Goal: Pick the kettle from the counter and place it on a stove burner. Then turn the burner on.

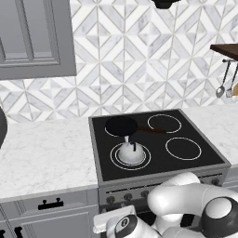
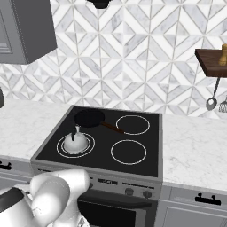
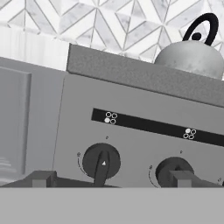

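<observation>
The silvery dome-shaped kettle stands upright on the front-left stove burner, whose double white rings show around its base. From the hand view the kettle appears above the stove's front edge, its dark handle looping over the top. My gripper is open, low in front of the stove's control panel. Its fingertips flank a dark knob, and a second knob sits to the right. The white marble counter lies on both sides of the stove.
A flat black pan rests on the back-left ring, its handle pointing right. The two right rings are bare. Utensils hang under a wooden shelf at the right. Grey drawers sit below the counter.
</observation>
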Robot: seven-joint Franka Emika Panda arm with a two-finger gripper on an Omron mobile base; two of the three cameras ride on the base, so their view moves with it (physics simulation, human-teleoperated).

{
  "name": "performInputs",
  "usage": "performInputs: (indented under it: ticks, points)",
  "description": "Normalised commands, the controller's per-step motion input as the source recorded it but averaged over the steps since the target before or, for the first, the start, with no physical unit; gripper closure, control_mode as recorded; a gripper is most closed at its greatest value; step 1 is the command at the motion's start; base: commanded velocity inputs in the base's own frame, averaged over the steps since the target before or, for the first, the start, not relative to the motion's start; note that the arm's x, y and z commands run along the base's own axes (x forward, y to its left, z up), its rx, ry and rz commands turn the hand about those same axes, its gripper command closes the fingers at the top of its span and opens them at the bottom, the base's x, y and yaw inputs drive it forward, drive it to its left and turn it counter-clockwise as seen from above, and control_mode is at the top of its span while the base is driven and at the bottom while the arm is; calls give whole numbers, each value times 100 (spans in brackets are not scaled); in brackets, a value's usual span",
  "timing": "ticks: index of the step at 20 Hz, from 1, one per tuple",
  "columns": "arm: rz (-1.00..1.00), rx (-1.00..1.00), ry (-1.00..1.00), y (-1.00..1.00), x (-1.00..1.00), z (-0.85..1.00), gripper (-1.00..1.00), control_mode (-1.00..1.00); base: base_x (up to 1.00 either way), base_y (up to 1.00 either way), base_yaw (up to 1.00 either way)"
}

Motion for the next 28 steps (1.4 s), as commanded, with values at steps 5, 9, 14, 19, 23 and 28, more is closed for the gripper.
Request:
performInputs:
  ticks: [5,9,14,19,23,28]
  points:
    - [1,0,0,0,5,0,-100,-100,0,0,0]
    - [0,0,0,-4,9,0,-100,-100,0,0,0]
    - [0,0,0,-10,12,0,-100,-100,0,0,0]
    - [0,0,0,-3,30,-6,-100,-100,0,0,0]
    - [0,0,0,0,25,-16,-100,-100,0,0,0]
    - [1,0,0,0,2,-31,-100,-100,0,0,0]
